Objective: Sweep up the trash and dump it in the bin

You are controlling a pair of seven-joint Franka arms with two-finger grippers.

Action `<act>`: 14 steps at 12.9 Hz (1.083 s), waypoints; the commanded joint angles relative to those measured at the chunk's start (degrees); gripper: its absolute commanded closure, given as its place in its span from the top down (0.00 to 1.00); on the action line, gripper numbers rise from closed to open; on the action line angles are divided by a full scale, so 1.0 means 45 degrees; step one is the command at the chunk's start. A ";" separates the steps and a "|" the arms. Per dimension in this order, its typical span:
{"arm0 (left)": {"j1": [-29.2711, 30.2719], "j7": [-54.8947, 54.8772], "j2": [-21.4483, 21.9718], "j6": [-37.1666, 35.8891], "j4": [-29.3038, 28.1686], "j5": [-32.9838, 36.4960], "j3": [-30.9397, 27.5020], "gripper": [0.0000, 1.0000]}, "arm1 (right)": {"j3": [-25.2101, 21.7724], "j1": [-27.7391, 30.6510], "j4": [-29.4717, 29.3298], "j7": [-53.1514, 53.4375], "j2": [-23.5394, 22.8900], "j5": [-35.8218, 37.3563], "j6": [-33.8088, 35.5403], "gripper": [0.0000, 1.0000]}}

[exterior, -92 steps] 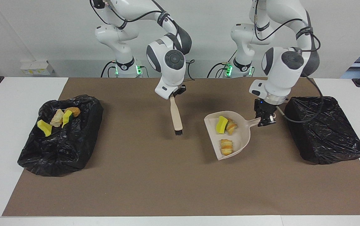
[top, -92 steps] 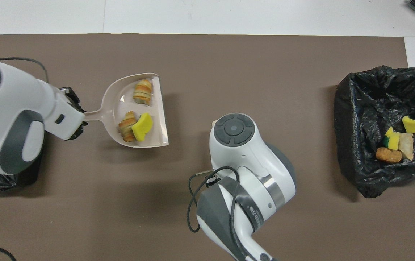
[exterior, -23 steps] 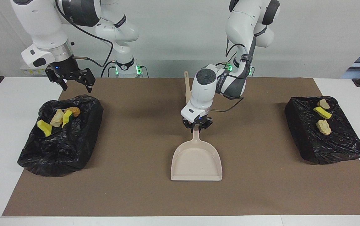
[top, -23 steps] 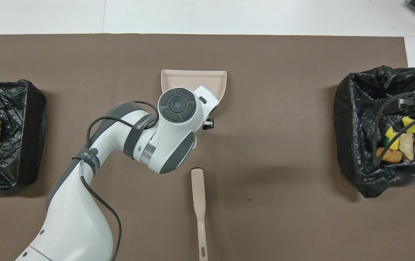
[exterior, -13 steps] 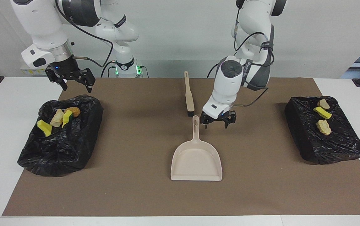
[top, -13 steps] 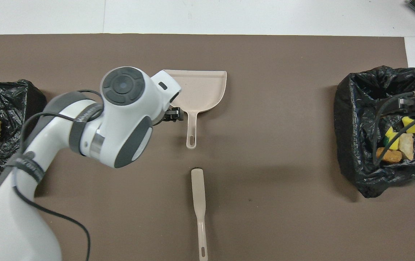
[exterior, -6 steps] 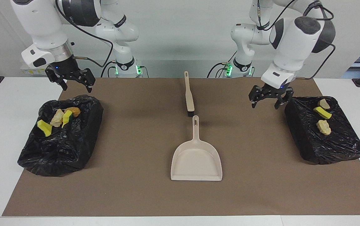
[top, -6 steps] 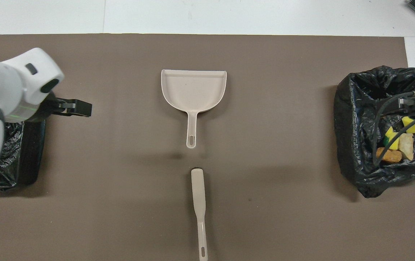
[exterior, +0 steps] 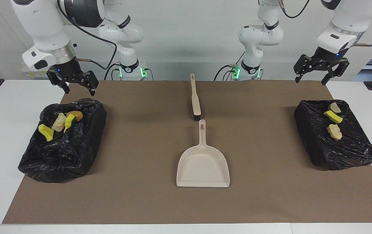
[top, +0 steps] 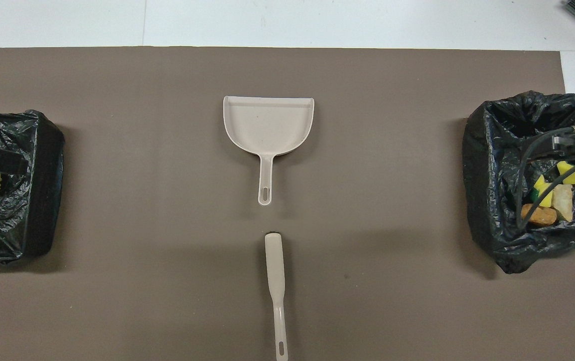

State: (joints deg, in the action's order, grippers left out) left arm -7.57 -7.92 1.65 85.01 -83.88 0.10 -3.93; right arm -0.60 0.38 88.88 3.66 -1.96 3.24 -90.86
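Left arm pulled back from the dustpan, hands empty.
Left gripper (exterior: 319,71) has lifted over its table corner, right gripper (exterior: 72,82) stays raised; both spread wide, holding nothing. Brush (exterior: 195,100) nearest, dustpan (exterior: 203,165) bare, trash (exterior: 332,122) (exterior: 61,123) in both black bins (exterior: 351,152) (exterior: 59,152).

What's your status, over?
Left claw and right claw open, empty, raised. Trash in both bins. Dustpan and brush on mat.

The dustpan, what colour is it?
The dustpan is a pale beige, seen best in the overhead view.
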 commanded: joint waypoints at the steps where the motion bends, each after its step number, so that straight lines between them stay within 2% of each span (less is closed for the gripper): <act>1: 0.0178 -0.0349 -0.0445 -0.0804 0.1215 -0.0060 0.0073 1.00 | 0.0017 0.0110 0.0034 -0.0111 0.0065 -0.0173 0.0093 1.00; 6: 0.0159 -0.0251 0.0431 -0.1178 0.0382 -0.0080 0.0151 1.00 | 0.0017 0.0110 0.0034 -0.0111 0.0046 -0.0153 0.0093 1.00; 14: 0.0198 -0.0193 0.0550 -0.1820 0.0301 -0.0041 0.0151 1.00 | 0.0017 0.0110 0.0034 -0.0111 0.0045 -0.0173 0.0093 1.00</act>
State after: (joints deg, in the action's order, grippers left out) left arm -7.30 -8.44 2.30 78.25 -80.84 0.10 -3.59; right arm -0.60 0.38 88.88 3.66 -1.96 3.24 -90.86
